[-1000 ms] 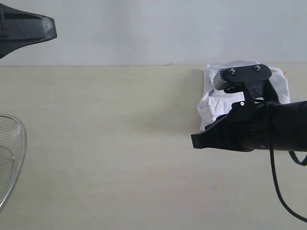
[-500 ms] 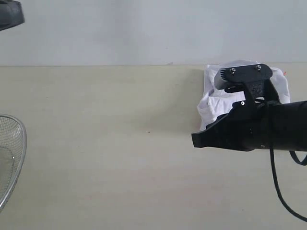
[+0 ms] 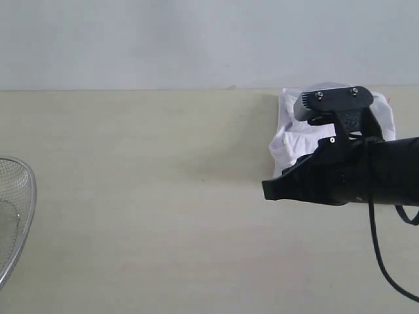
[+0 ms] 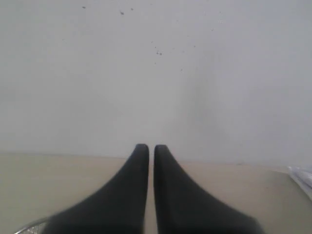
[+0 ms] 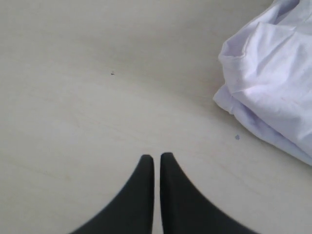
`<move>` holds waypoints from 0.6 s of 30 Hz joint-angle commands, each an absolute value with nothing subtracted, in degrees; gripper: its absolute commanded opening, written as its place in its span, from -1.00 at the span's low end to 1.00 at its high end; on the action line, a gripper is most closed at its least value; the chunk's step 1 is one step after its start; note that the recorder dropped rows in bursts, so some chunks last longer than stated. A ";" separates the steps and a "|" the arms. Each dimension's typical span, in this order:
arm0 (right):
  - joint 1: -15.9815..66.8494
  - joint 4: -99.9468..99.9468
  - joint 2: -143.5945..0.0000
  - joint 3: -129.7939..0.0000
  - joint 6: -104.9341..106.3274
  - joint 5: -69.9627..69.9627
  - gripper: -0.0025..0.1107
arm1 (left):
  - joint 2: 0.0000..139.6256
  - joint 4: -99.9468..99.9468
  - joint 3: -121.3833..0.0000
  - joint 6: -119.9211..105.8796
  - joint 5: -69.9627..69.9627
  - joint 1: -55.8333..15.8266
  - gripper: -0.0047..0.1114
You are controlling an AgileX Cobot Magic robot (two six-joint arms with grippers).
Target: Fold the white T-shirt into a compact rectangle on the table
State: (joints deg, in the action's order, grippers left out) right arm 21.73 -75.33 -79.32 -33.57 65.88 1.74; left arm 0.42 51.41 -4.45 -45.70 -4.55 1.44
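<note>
The white T-shirt (image 3: pixel 288 140) lies crumpled at the far right of the table (image 3: pixel 163 216), partly hidden behind the right arm (image 3: pixel 366 173). A wire-mesh basket (image 3: pixel 16 209) sits at the left edge.

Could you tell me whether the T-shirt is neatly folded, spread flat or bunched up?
Bunched up. The T-shirt lies in a wrinkled heap on the table, with uneven overlapping layers and no flat rectangle. The right arm hides part of it.

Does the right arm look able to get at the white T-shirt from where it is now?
Probably yes. The right gripper hovers shut and empty over bare table, the crumpled white T-shirt lies close beside it, and nothing sits between them. It would have to open its jaws first.
</note>
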 commanded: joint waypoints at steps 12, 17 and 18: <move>21.84 -75.11 -78.91 -33.36 65.96 1.49 -0.96 | 0.00 46.11 0.00 -43.06 -2.67 2.14 -0.84; 21.84 -75.11 -78.91 -33.36 65.95 1.36 -0.96 | 0.00 23.97 0.00 -23.85 -3.38 2.17 -0.84; 21.84 -75.11 -78.91 -33.36 65.95 1.46 -0.96 | 0.00 16.84 0.00 -16.66 -4.54 2.17 -0.84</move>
State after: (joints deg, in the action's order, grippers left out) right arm 21.73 -75.33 -79.32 -33.57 65.88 1.64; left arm 0.20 31.75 -0.19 -30.66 -2.76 1.98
